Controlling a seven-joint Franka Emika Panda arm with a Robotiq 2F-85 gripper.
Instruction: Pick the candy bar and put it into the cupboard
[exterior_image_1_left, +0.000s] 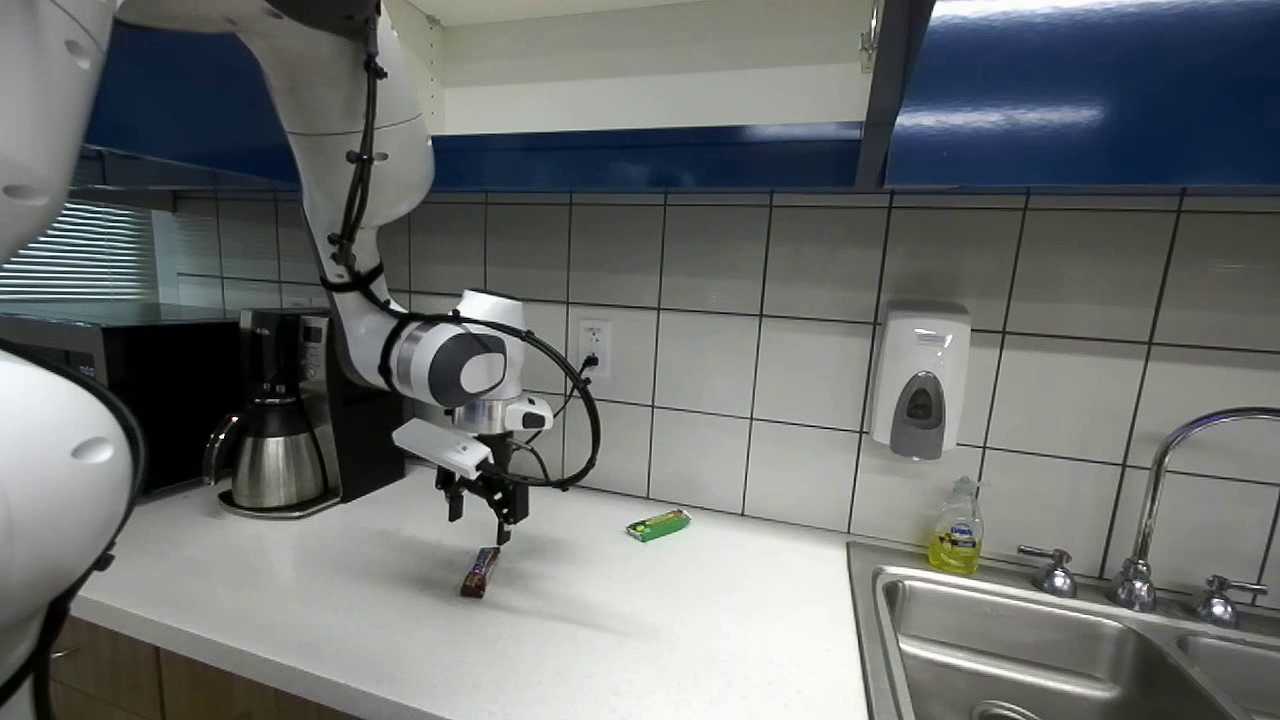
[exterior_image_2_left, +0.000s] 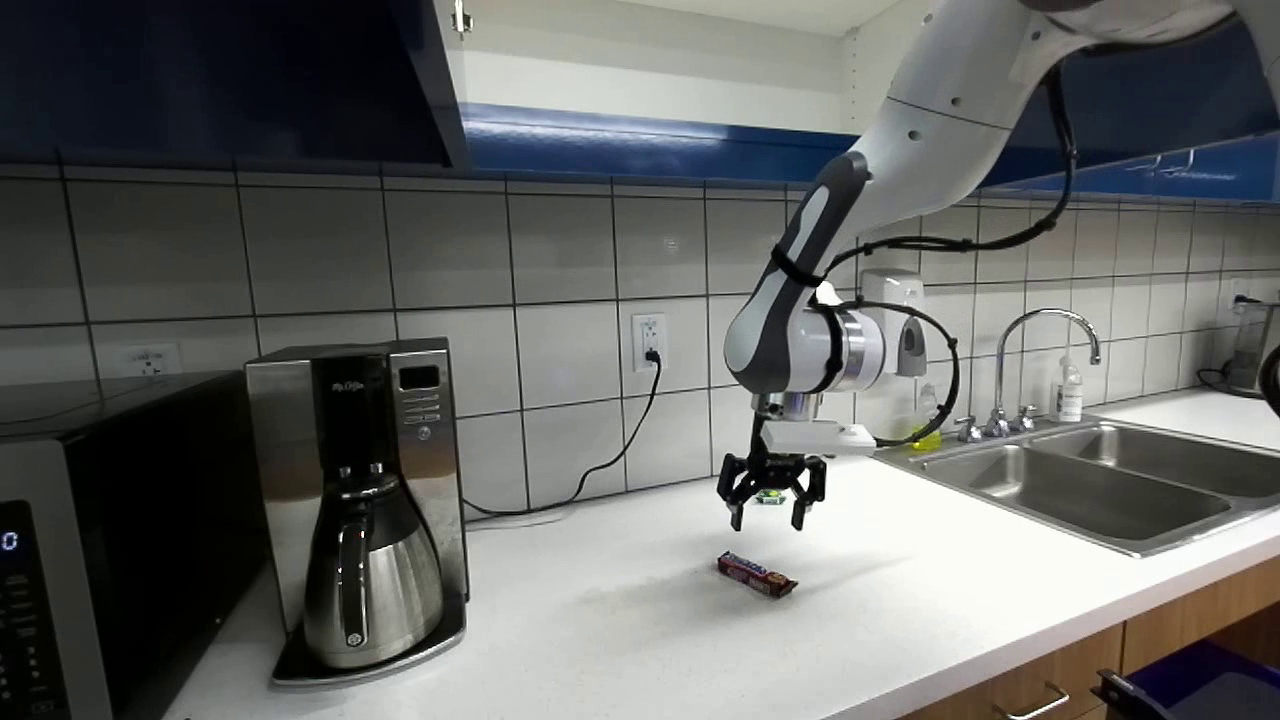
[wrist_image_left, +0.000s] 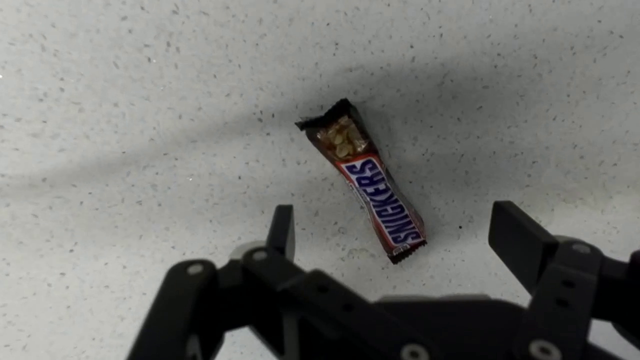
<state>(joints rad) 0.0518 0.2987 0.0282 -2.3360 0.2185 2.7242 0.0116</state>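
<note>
Countertop (exterior_image_1_left: 650, 640), incidental items.
Coffee maker (exterior_image_2_left: 427, 455) with carafe (exterior_image_2_left: 400, 595) stands beside microwave (exterior_image_2_left: 155, 530); green packet (exterior_image_1_left: 658, 525) lies near tiled wall (exterior_image_1_left: 710, 360); yellow dish-soap bottle (exterior_image_1_left: 956, 536) on rim of sink (exterior_image_1_left: 1000, 630), white dispenser (exterior_image_1_left: 921, 345) wall-mounted above.

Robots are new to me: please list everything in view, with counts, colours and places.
counter: 1, white, below cupboard
cupboard: 1 open, blue, above counter
tiles: many, pale, behind counter
candy bar: 1, brown, on counter
packet: 1, green, on counter near tiles
outlets: several, white, on tiles
cords: at least 2, black, at outlets
coffee maker: 1, silver and black, on counter
microwave: 1, black, by coffee maker
dispenser: 1, white, on tiles
sink: 1, steel, in counter
bottles: 2, yellow and whitish, behind sink
tap: 1, chrome, behind sink
blind: 1, white, beyond microwave
drawers: several, brown, under counter
unclear things: 2, dark blue below counter, grey beyond sink
arm: 1, white, over counter
gripper: 1, black, open, near candy bar
</note>
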